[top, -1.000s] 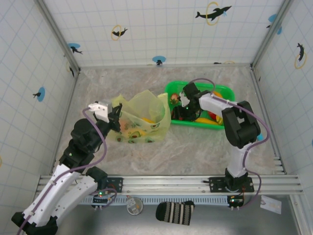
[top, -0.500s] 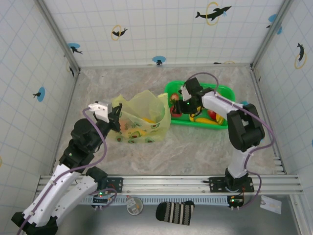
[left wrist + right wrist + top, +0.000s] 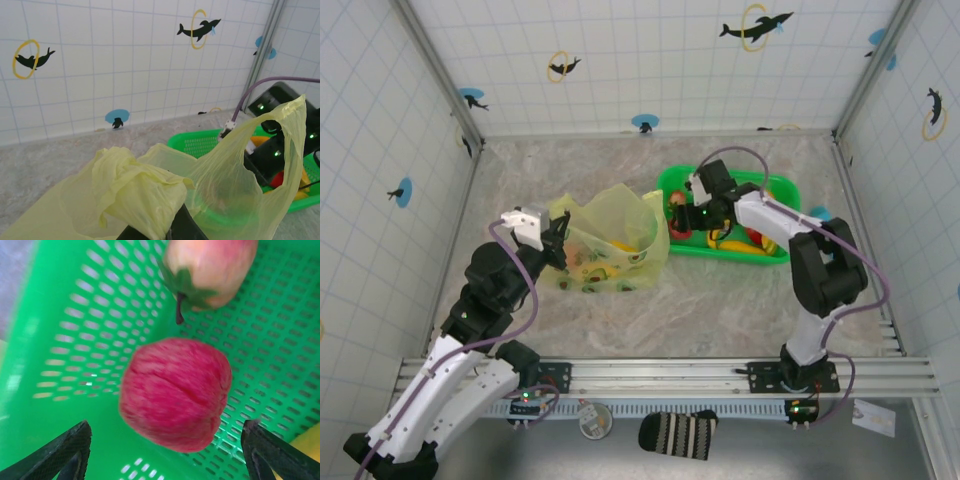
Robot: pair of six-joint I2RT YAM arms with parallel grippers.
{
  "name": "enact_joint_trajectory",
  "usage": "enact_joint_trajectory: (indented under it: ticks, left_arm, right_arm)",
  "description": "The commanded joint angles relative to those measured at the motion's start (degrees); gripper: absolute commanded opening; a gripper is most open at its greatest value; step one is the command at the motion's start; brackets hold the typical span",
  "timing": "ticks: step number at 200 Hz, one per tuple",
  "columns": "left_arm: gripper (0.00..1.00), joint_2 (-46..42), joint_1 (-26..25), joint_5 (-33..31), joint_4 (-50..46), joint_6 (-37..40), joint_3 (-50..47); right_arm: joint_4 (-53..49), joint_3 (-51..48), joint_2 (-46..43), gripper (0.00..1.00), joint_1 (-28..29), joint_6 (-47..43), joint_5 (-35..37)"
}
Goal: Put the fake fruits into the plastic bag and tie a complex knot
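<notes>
While looking down from above, find the left claw (image 3: pixel 555 245) pinched shut on the near-left rim of the plastic bag (image 3: pixel 615 240), with the bag's mouth held up and open on the desk (image 3: pixel 720 300). Can make out a yellow piece (image 3: pixel 620 245) inside the bag from there. From the left wrist, see the left claw (image 3: pixel 167 231) at the bottom edge, jaws closed on a bunched yellow-green fold, the bag's far side rising to a peak in front of the green basket (image 3: pixel 200 145). Over to the right, find the right claw (image 3: pixel 695 215) down in the left end of the basket, just beside the bag, among the fake fruits (image 3: pixel 732 243); cannot judge its spread from up there. From the right wrist, see the right claw (image 3: pixel 167 455) spread wide, fingers (image 3: pixel 65 450) on either side of a red apple (image 3: pixel 175 392) and clear of it, gripping nothing. See also a pink-yellow fruit (image 3: pixel 212 267) with leaf and stem, lying just beyond the apple on the basket's perforated floor.
</notes>
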Motion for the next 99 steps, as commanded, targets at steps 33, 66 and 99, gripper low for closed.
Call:
enact_joint_trajectory:
  ticks: [33,66,99]
  left_arm:
    - [0.00,-0.3,-0.4,0.5,-0.3,0.2,-0.1]
    - [0.00,0.1,-0.4,0.8,0.1,0.2,-0.1]
    - [0.00,0.6,-0.5,1.2,0.3,0.2,-0.1]
  right_arm:
    - [-0.5,4.9,6.3,0.76,0.7,-0.3,-0.1]
    - [0.8,5.3,7.0,0.76,0.5,-0.5,-0.6]
    - [1.1,6.3,8.4,0.77,0.4,-0.5,-1.4]
